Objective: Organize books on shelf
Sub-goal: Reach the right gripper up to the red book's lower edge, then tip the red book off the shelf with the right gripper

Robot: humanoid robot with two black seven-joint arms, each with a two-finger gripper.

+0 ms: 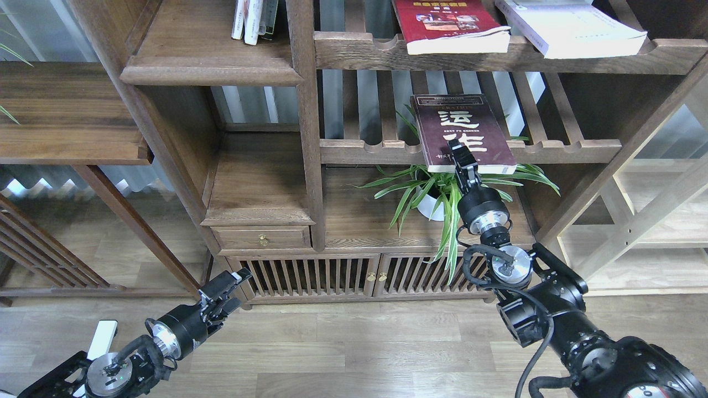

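The right gripper [461, 156] sat at the maroon book [462, 132]'s near edge — jaw state unreadable — its length running away toward the bookcase back, the left gripper [224, 285], slightly parted, far off.

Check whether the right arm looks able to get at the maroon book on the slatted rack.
Probably yes: the right gripper is already at the front edge of the maroon book, which overhangs the slatted rack, and nothing stands between them.

Right gripper [460, 155] reaches up to the near edge of the maroon book [462, 132], which lies flat on a slatted rack [553, 149] — whether the fingers clamp it cannot be told. Potted plant [437, 193] just below. Left gripper [229, 284] hangs low over the floor, empty — fingers slightly parted.
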